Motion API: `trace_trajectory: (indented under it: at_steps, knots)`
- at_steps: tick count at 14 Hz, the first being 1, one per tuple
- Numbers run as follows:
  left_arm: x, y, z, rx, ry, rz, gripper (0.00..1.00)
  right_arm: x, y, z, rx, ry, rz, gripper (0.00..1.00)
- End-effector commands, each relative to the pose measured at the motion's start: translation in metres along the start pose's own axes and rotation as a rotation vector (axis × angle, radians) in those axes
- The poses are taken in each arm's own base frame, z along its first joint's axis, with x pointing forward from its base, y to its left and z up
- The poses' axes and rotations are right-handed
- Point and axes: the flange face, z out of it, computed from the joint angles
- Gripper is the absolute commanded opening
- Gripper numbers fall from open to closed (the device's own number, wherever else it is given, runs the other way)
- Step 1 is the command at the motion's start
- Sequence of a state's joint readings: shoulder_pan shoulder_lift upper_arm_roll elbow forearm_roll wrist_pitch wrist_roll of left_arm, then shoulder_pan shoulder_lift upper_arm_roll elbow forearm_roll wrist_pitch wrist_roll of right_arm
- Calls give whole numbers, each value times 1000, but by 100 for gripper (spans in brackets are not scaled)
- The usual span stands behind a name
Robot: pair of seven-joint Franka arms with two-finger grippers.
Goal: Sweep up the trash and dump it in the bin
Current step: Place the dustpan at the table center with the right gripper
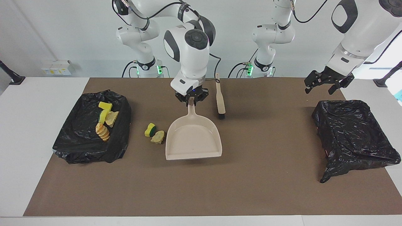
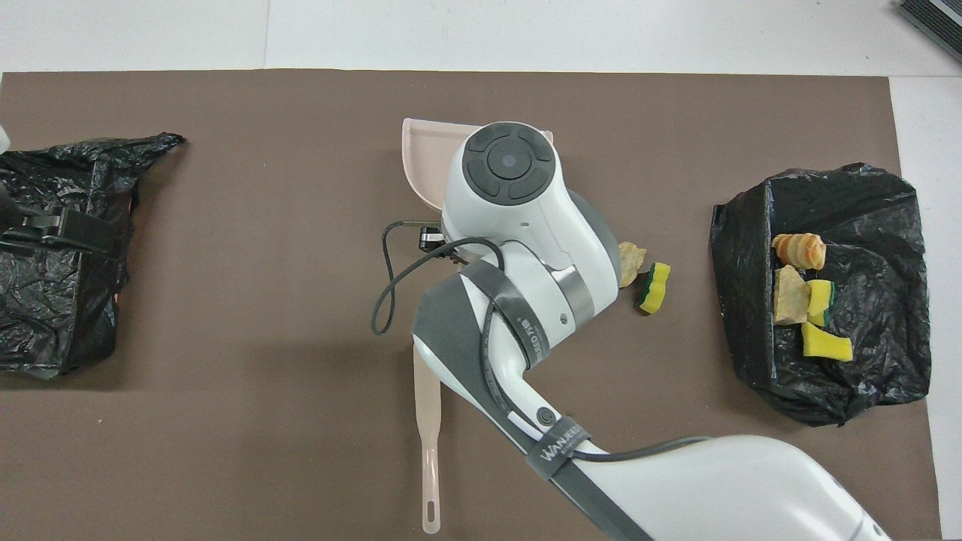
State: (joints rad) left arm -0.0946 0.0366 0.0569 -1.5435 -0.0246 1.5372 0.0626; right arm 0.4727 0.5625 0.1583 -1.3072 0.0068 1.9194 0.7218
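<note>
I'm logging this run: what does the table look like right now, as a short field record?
dustpan: held above the mat, empty, handle in the right gripper
loose scraps: two visible beside the dustpan, toward the right arm's end
filled bin: four scraps inside
brush: lying unheld beside the right gripper
left gripper: open, empty, waiting above the empty bin

High facing view; steep overhead; both share mat [image 1: 251,175].
</note>
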Motion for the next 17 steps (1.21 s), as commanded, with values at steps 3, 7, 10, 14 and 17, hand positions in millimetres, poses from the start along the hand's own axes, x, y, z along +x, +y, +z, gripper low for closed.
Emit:
trace_trajectory:
  at_steps: [3, 7, 10, 14, 17]
  knots:
    - [-9, -1, 0, 13, -15, 11, 100, 8, -25, 25, 65, 16, 30, 0]
    - [-7, -1, -2, 12, -3, 5, 100, -7, -36, 55, 81, 23, 18, 4]
    - [-7, -3, -2, 11, 1, 4, 100, -14, -33, 73, 63, 4, 16, 20]
    - [-5, -2, 1, 1, 8, -1, 100, -27, -32, 78, 13, 11, -39, 100]
    - [-1, 10, 10, 1, -17, 20, 100, -37, -31, 40, -15, 21, -56, 100]
